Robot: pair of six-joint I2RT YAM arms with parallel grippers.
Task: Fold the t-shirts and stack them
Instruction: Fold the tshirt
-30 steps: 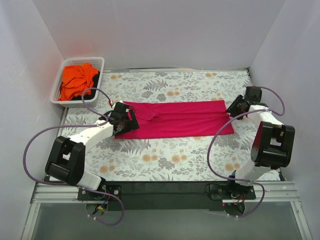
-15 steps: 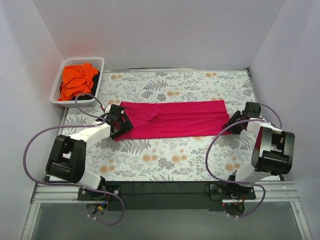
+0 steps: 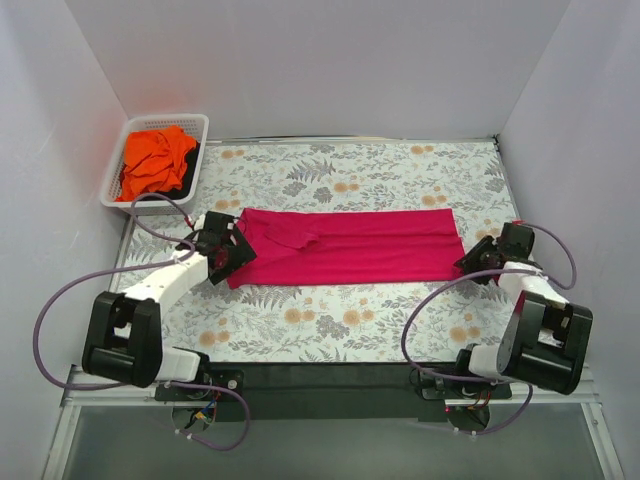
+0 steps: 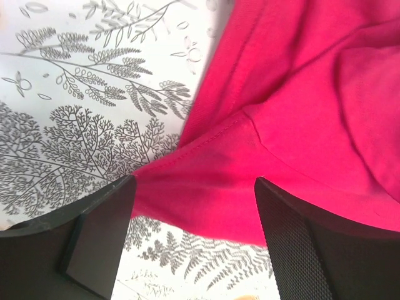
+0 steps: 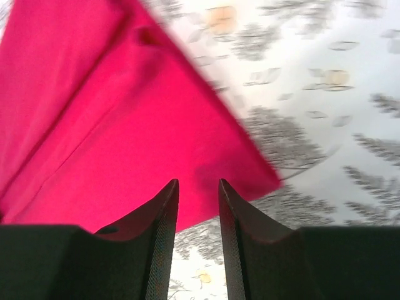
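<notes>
A magenta-pink t-shirt (image 3: 350,245) lies folded into a long flat strip across the floral table. My left gripper (image 3: 228,252) is at its left end. In the left wrist view this gripper (image 4: 194,182) stands wide open, its fingers (image 4: 97,240) on either side of the hemmed near corner of the shirt (image 4: 300,94), not pinching it. My right gripper (image 3: 472,262) is at the shirt's near right corner. In the right wrist view it (image 5: 197,182) hovers narrowly open just above that corner (image 5: 94,125), with nothing between its jaws. An orange t-shirt (image 3: 155,162) lies crumpled in the basket.
The white slatted basket (image 3: 150,207) stands at the far left corner, with a dark cloth beside the orange shirt inside it. White walls close in the table on three sides. The floral tabletop (image 3: 340,325) lies between the shirt and the arm bases.
My right gripper has swung from the shirt's far right corner to its near right corner. My left gripper has drawn back leftward to the left end. The shirt lies flatter and straighter.
</notes>
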